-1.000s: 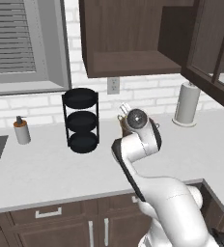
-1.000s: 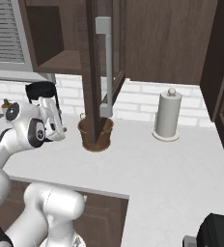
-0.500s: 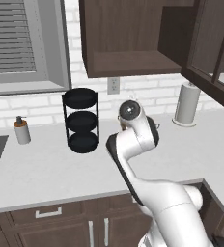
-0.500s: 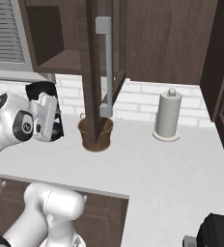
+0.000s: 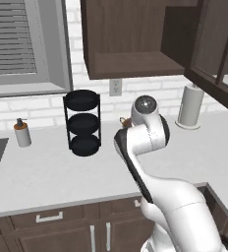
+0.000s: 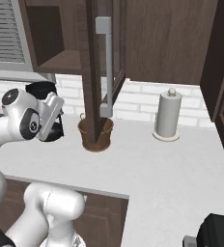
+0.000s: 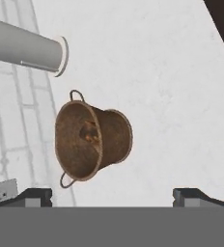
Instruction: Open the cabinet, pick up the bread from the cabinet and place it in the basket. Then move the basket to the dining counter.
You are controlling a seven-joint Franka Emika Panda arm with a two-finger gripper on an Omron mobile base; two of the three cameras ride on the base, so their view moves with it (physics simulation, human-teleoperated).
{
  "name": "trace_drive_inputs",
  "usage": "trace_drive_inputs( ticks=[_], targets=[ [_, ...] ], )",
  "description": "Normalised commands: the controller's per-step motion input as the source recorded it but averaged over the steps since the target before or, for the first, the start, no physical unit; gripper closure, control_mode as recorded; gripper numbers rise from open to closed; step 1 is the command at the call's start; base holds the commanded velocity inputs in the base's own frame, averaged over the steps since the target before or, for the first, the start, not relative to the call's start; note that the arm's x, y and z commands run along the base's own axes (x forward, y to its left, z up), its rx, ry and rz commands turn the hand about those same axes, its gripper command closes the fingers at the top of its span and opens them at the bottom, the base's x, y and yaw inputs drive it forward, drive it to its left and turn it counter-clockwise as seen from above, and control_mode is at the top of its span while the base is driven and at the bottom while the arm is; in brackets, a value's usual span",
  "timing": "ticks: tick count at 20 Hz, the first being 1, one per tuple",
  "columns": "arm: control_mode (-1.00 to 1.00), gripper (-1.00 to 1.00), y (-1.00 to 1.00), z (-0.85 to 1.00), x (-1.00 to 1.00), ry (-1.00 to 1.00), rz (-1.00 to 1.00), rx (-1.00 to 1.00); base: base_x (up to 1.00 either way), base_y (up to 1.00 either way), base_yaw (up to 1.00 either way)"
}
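One brown woven basket [image 7: 92, 141], bread [image 7: 89, 133] inside.

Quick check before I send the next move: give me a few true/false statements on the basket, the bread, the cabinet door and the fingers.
1. The basket stands on the counter under the open cabinet door. True.
2. The bread lies inside the basket. True.
3. The fingers are shut on the basket's rim. False: they are spread wide, apart from the basket, holding nothing.
4. The paper towel roll lies tipped over. False: it stands upright.
5. The black three-tier rack holds the bread. False: its tiers show no loaf.
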Motion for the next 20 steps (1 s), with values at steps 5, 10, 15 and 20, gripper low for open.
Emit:
trace_drive_inputs(
  ticks=[5,10,15,20],
  targets=[
    [-1.00,-1.00,-0.02,-0.11,0.21,0.00,-0.20,0.05,0.00,0.00,0.00],
    [-1.00,-1.00,-0.11,-0.10,0.26,0.02,-0.15,0.15,0.00,0.00,0.00],
    [-1.00,-1.00,-0.06,-0.15,0.12,0.02,-0.03,0.12,0.00,0.00,0.00],
    [-1.00,-1.00,0.00,-0.29,0.05,0.00,0.00,0.07,0.00,0.00,0.00]
  ],
)
